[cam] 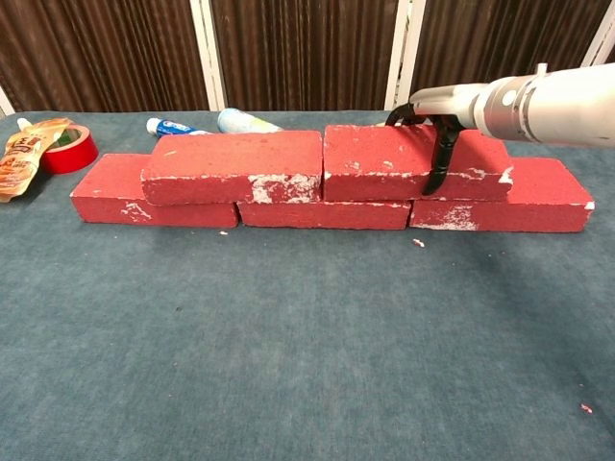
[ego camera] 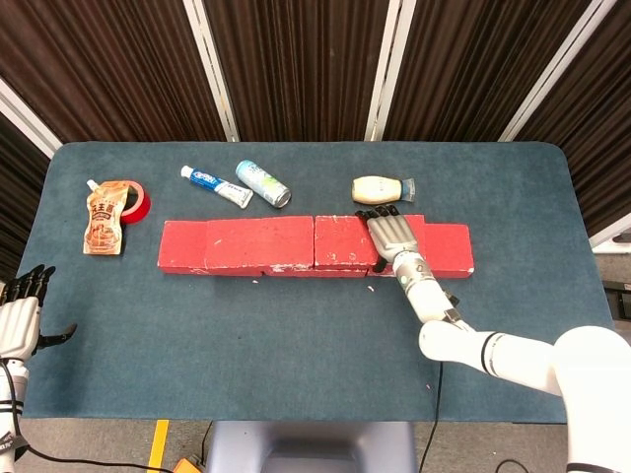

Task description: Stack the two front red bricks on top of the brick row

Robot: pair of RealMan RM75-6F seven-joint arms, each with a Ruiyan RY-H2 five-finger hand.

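Three red bricks form the bottom row [cam: 322, 213] across the table's middle. Two more red bricks lie on top: the left top brick [cam: 231, 165] and the right top brick [cam: 375, 161], end to end. My right hand [ego camera: 394, 236] lies over the right end of the right top brick [ego camera: 340, 241], with its fingers reaching the far edge. In the chest view the right hand [cam: 437, 120] holds that brick with the thumb pressed down its front face. My left hand [ego camera: 20, 320] hangs off the table's near left corner, fingers spread, holding nothing.
Behind the bricks lie a red tape roll [ego camera: 133, 200], a sauce pouch [ego camera: 104, 222], a toothpaste tube [ego camera: 217, 185], a blue-white bottle [ego camera: 263, 183] and a cream bottle [ego camera: 380, 189]. A few brick crumbs lie on the blue cloth [cam: 288, 336] in front.
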